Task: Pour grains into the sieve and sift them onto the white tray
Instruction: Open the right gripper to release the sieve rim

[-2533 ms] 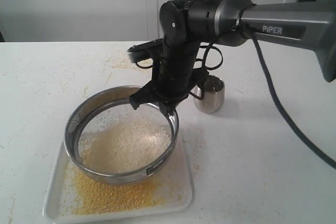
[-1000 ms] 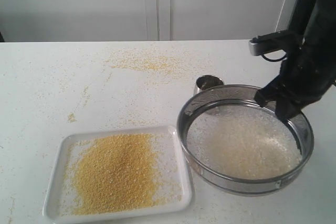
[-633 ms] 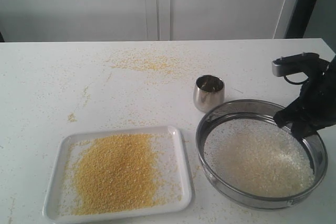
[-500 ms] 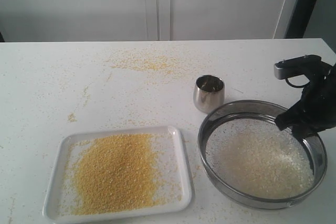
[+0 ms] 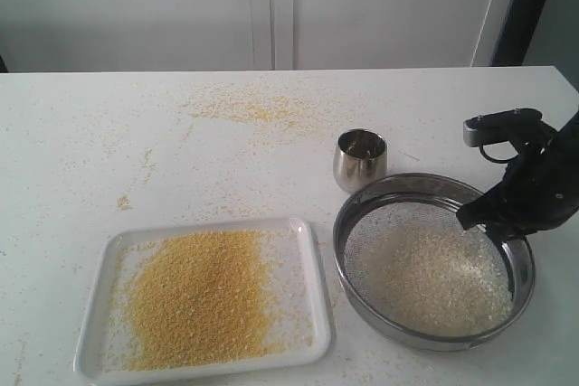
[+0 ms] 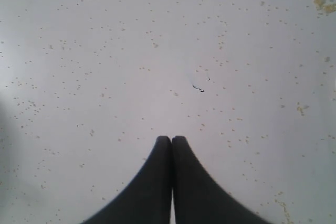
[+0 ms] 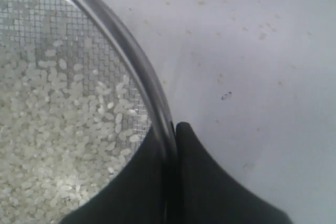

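right end effector (image 7: 170, 139) clamped on sieve (image 5: 425, 342) rim | left end effector (image 6: 171, 141) pinched together over tabletop (image 5: 136, 133) | pale grains (image 5: 434, 279) in sieve, narrow gap to white tray (image 5: 320, 314) | rim part-hidden by arm (image 5: 543, 189)

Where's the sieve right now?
Exterior view, lower right: the sieve is right of the white tray, in front of the steel cup, rim pinched by the right gripper.
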Available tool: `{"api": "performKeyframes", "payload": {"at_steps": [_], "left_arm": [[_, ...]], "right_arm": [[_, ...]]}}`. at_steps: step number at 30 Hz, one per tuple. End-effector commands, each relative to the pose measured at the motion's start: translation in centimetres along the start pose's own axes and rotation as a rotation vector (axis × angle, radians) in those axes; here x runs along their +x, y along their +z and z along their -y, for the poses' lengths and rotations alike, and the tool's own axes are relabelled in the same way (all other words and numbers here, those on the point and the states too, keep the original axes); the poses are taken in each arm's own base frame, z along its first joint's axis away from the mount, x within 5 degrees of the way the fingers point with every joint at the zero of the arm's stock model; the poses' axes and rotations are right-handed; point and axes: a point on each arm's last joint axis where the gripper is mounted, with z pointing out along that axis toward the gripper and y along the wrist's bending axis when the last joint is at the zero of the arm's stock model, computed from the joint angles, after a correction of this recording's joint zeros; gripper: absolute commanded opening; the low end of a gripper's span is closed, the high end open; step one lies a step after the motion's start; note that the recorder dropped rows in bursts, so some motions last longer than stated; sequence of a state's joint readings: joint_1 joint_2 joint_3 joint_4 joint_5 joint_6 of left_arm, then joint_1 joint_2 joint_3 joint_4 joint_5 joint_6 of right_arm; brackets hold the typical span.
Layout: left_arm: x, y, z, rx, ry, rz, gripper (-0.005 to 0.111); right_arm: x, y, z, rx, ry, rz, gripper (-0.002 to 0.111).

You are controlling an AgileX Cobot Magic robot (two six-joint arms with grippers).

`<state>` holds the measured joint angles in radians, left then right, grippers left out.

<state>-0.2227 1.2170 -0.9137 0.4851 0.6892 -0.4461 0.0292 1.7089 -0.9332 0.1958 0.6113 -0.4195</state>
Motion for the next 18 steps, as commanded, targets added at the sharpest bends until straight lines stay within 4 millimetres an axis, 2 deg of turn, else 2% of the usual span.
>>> {"api": "performKeyframes", "payload": {"at_steps": [1,14,18], "left_arm": [[0.3,-0.1,-0.1,-0.005,-0.003,-0.01,0.0],[0.3,-0.1,-0.1,-0.005,-0.003,-0.01,0.0],[0.3,-0.1,-0.1,-0.005,-0.003,-0.01,0.0]], "right_arm": [[0.2,1.0,0.3,-0.013,0.03,-0.015,0.0],[0.4,3.8,0.6,-0.019,0.053,-0.05,0.0],[0.4,3.8,0.6,-0.019,0.053,-0.05,0.01]]}}
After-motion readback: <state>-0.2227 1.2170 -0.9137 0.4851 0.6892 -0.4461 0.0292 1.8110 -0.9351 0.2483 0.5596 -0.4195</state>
